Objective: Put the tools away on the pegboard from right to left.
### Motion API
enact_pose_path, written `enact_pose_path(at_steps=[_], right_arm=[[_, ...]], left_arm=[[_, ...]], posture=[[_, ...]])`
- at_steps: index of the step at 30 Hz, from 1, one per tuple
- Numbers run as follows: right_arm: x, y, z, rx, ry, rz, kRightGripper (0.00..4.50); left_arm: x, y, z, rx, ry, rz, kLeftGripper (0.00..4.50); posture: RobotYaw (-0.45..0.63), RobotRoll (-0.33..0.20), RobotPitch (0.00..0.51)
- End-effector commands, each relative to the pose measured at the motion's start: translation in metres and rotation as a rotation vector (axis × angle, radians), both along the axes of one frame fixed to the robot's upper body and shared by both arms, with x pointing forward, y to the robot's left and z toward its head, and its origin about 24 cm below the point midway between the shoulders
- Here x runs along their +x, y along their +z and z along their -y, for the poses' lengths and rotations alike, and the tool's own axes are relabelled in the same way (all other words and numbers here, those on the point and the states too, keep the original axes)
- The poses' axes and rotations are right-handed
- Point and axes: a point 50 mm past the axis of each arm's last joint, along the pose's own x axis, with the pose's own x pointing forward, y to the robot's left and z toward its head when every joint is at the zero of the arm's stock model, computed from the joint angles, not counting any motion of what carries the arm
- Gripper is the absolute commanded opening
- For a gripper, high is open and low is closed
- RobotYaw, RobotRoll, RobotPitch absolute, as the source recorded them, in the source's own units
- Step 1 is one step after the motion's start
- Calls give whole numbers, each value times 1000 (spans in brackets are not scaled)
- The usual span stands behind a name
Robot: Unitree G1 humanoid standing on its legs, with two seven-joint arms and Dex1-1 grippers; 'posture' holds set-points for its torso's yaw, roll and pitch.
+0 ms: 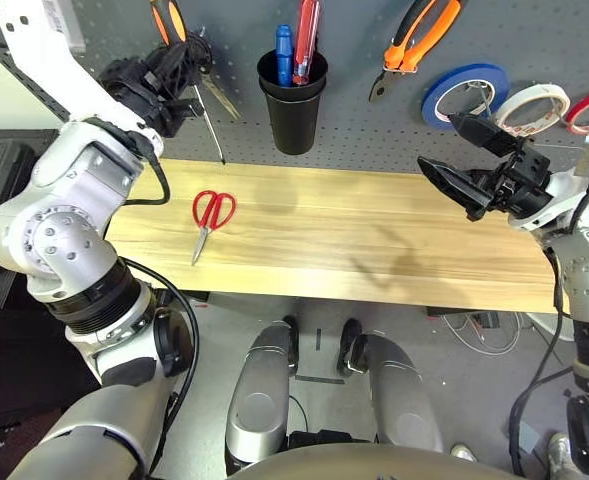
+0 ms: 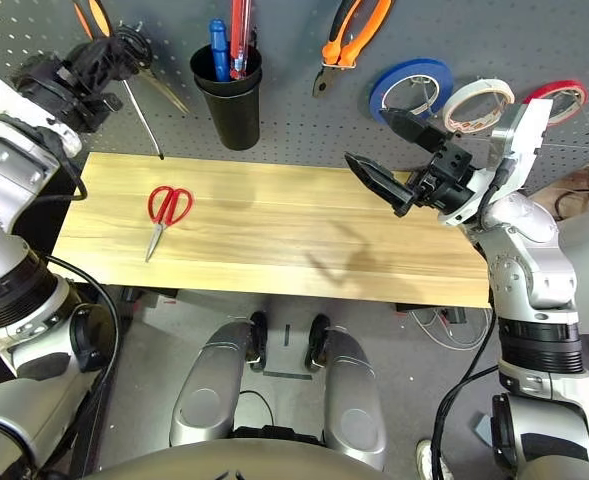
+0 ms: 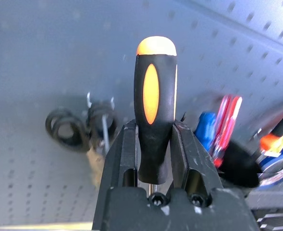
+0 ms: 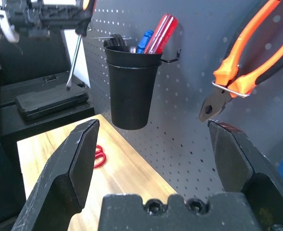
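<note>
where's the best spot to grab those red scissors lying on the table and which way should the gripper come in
Probably from straight above, closing across the narrow neck where the red scissors change from loops to blades. They lie flat on the table, loops toward the pegboard, so nothing sticks up. The open right gripper is free.

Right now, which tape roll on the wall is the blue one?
The blue tape roll hangs furthest left, beside the pliers; the whitish roll and red roll hang to its right.

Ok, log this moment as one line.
left gripper: shut on screwdriver, raised at pegboard | right gripper: open, holding nothing | pliers, whitish tape roll: hung | red-handled scissors: on table
</note>
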Motion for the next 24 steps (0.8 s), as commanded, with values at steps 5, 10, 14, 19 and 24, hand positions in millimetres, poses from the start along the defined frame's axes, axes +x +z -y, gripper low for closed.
enact_pose_path(at_steps=[5, 10, 14, 19, 24], right_arm=[[-3, 4, 3, -11, 13, 18, 4500], [-2, 2, 0, -17, 16, 16, 4500], [-2, 2, -2, -19, 13, 18, 4500], [-2, 2, -2, -22, 1, 23, 4500], [-3, 1, -4, -24, -3, 25, 4500]], left_arm=[[-4, 39, 7, -194, -8, 186, 844], [2, 52, 16, -298, -12, 239, 844], [10, 55, 23, -345, -29, 245, 844], [22, 51, 37, -387, -65, 228, 844], [33, 47, 49, -404, -84, 220, 843]], posture=[[160, 0, 218], [154, 0, 215], [147, 0, 212], [138, 0, 210], [125, 0, 207]])
